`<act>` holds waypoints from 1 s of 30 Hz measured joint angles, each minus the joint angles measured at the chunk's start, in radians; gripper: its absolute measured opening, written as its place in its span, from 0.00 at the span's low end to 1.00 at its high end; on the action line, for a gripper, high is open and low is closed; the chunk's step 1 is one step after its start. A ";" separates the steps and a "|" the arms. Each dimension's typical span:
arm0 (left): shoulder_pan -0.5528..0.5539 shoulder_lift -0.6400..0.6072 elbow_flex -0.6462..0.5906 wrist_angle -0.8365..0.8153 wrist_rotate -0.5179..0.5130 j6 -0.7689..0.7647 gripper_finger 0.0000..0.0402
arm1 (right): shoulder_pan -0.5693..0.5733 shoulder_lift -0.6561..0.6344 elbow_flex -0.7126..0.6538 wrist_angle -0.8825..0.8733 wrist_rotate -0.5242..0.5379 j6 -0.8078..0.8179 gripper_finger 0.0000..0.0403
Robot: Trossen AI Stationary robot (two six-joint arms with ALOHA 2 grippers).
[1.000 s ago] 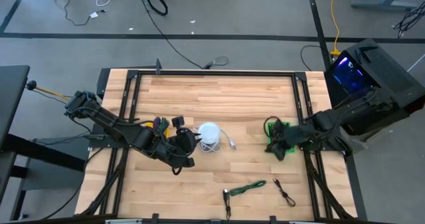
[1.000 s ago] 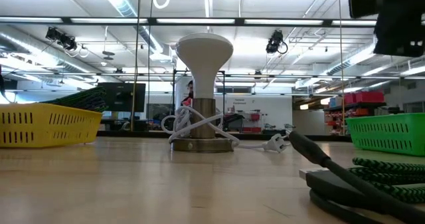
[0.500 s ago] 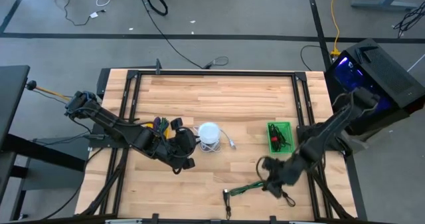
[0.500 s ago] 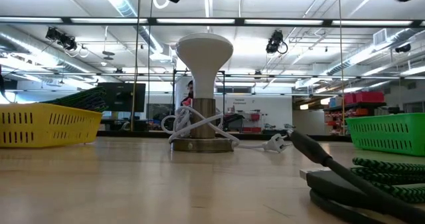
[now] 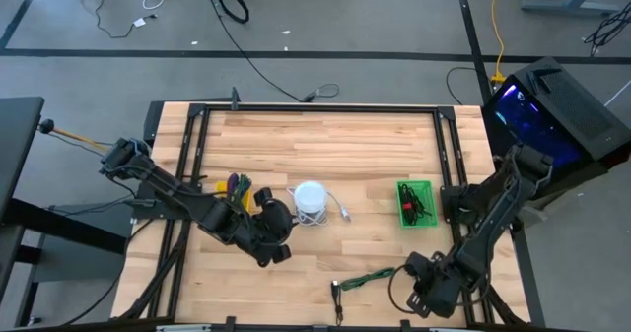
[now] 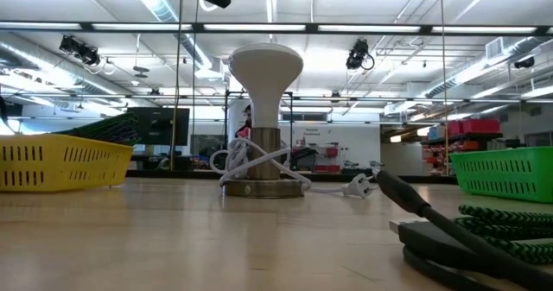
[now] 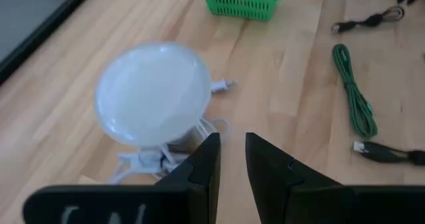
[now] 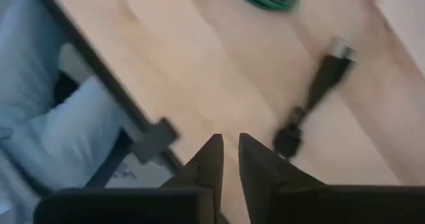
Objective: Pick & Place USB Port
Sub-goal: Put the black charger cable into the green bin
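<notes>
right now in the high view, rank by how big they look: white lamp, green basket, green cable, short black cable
1. green basket
2. white lamp, close to the basket
3. green cable, long but thin
4. short black cable, mostly hidden by the right arm, so unsure

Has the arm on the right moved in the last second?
Yes. The right gripper has swung from the green basket toward the table's near edge.

I'm over pale, smooth wooden planks [image 5: 365,155] (matt finish), a frosted white lamp dome [image 7: 153,94], slotted green plastic basket [image 5: 416,203].
</notes>
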 joint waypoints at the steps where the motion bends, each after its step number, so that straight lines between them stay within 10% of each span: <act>1: -0.008 0.003 0.000 -0.007 0.001 -0.014 0.19 | 0.006 0.006 0.000 -0.013 0.000 0.014 0.13; 30: -0.097 0.083 0.000 0.042 -0.081 -0.124 0.19 | 0.037 0.140 -0.006 -0.108 0.000 0.102 0.43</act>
